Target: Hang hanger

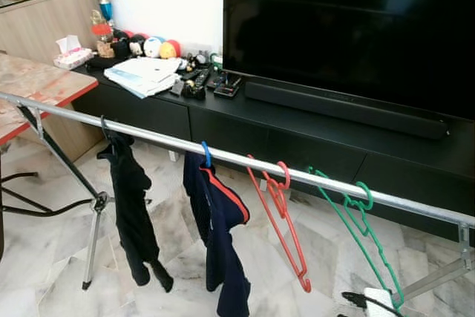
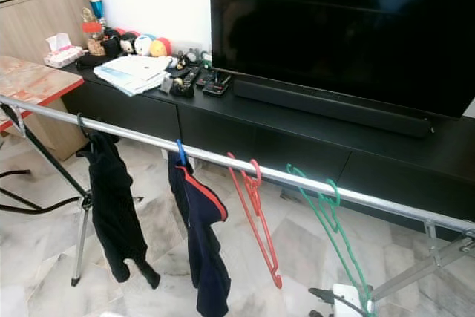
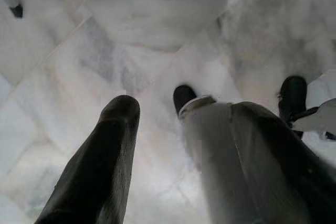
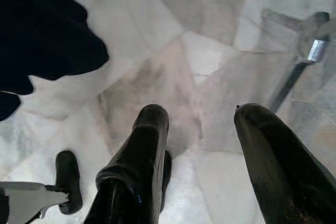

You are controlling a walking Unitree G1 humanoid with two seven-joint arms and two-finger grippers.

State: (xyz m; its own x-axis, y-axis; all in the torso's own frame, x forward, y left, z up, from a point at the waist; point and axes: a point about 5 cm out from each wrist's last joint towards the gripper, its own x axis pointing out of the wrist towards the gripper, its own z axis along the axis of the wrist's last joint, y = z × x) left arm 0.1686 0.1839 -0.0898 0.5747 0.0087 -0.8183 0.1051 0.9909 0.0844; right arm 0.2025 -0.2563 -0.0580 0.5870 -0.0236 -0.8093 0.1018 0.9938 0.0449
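I see a red hanger point(image 1: 280, 220) and a green hanger point(image 1: 358, 237) on the shiny silver rail point(image 1: 245, 159). A black shirt point(image 1: 133, 213) hangs there too. The dark blue shirt point(image 1: 221, 239) has a red stripe and a blue hook. The floor point(image 1: 44, 257) is white and grey marble. My fingers point(image 4: 137, 166) are black. The TV point(image 1: 349, 27) is black.

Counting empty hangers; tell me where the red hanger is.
The red hanger hangs empty on the metal rail, between the navy shirt and the green hanger.
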